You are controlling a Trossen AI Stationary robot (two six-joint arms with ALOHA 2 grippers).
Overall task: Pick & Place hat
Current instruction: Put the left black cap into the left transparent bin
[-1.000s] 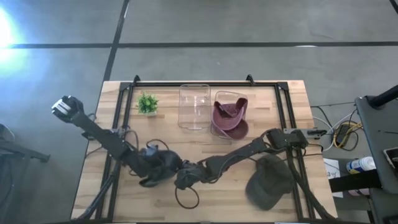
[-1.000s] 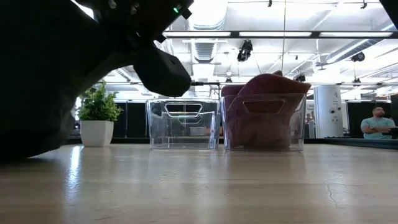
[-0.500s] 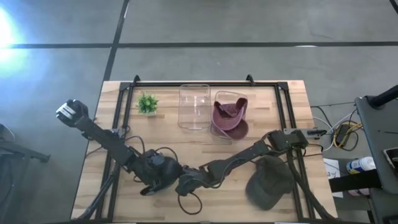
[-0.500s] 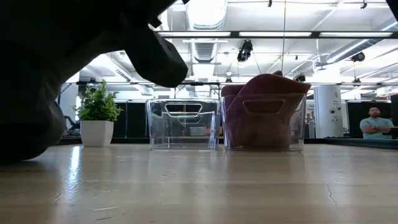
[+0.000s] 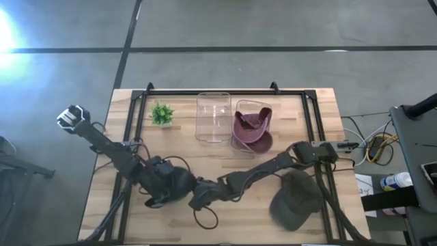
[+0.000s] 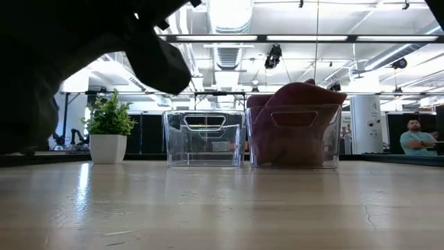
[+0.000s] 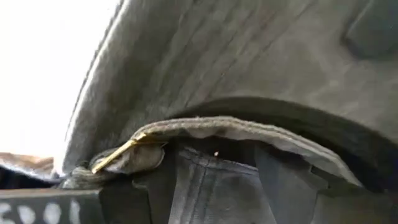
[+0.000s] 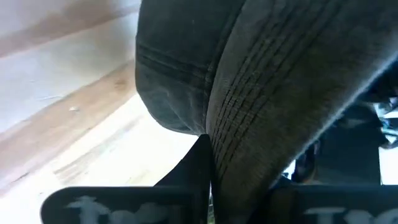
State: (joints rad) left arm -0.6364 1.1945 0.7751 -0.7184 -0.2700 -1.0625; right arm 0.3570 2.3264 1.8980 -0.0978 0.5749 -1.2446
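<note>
High view: both grippers meet on a dark hat (image 5: 174, 186) at the surface's (image 5: 225, 154) front, well in front of the clear bin (image 5: 213, 117). Only the right gripper (image 5: 199, 199) pinches it; the left gripper is part open. Wrist views: the right gripper's jaws are clamped on hat fabric (image 7: 249, 74) (image 8: 261, 87), the left's are part open at the strap.

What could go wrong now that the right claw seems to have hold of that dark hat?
Only the right claw pinches the dark hat, with the left claw part open at its strap; pulling apart could stretch it or tear it loose. The clear bin looks narrow, so the floppy hat may catch its rim. The olive hat lies by the right arm, which could sweep it off.
</note>
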